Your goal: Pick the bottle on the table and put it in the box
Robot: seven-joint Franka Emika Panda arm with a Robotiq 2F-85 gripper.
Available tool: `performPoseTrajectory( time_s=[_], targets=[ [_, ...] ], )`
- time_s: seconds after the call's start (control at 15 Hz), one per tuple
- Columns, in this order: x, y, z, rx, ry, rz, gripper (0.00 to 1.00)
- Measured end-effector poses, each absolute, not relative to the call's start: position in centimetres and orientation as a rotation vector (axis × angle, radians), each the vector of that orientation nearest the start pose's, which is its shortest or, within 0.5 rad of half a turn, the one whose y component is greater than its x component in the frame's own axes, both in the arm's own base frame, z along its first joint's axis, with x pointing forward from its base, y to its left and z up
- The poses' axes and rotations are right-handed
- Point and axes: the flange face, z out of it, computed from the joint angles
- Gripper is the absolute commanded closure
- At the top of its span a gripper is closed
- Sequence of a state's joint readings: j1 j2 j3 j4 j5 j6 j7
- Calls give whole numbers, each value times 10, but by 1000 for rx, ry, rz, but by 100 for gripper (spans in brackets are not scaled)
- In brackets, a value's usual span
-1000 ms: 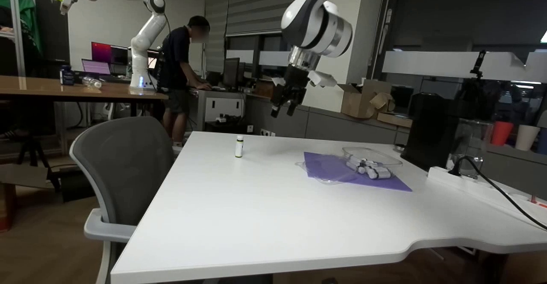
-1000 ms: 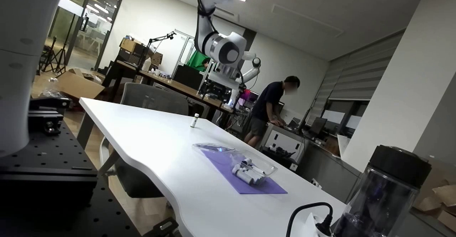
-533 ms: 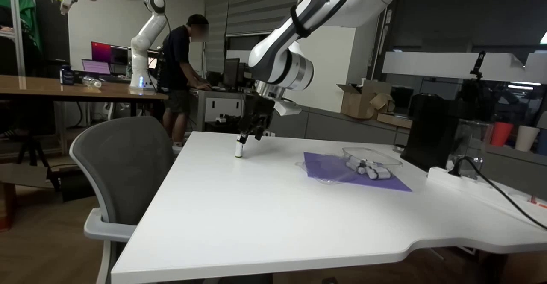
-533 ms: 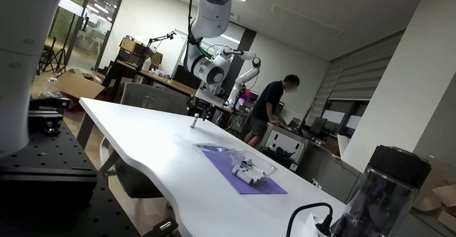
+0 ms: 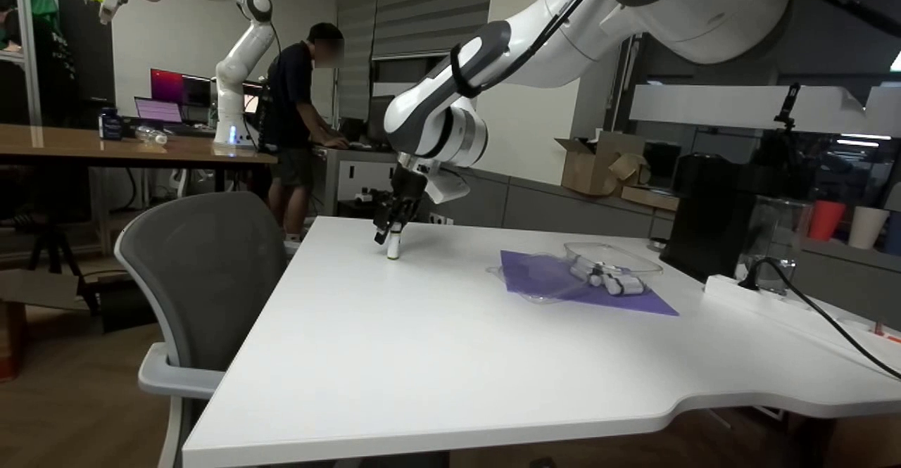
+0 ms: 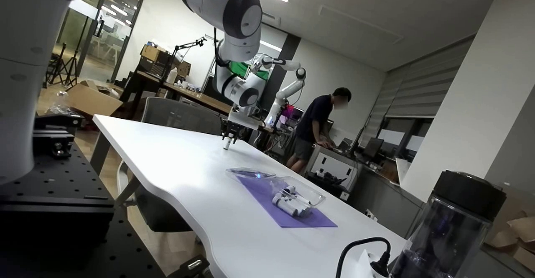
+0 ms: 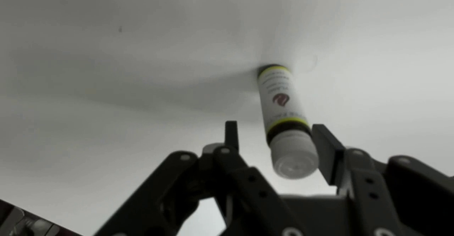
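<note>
A small white bottle [image 7: 282,99] with yellow bands and a pale cap stands upright on the white table. It also shows in both exterior views, the bottle [image 5: 393,246] near the table's far left part and the bottle [image 6: 227,144] under the arm. My gripper [image 7: 275,131] has its fingers on either side of the cap and neck. The right-hand finger [image 7: 328,154] is at or very close to the bottle; a clear gap separates the left-hand one from it. A clear plastic box [image 5: 626,261], lid folded open, rests on a purple sheet [image 5: 651,304], with several white bottles inside.
A white power strip [image 5: 774,311] with a black cable [image 5: 823,317] lies along the table's side. Near it stand a clear jar [image 6: 443,228] with a black lid and a tall black object [image 5: 711,222]. A grey chair [image 5: 204,285] sits against the table edge.
The arm has come down and across to the bottle from above the table. Its fingers now straddle the bottle's top, and the jaws have narrowed. The bottle has not moved.
</note>
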State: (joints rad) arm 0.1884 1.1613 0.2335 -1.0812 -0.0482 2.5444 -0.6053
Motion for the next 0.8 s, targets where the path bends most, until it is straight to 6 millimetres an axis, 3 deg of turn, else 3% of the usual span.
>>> performPoseTrajectory(
  time_s=[0.2,0.6,0.8],
  targets=[
    [756,259,146,-2718,-1292,-404,95],
    [756,252,154,-2772,-1308,-72,93],
    [759,247,166,-2788,-1325,-20,93]
  ],
)
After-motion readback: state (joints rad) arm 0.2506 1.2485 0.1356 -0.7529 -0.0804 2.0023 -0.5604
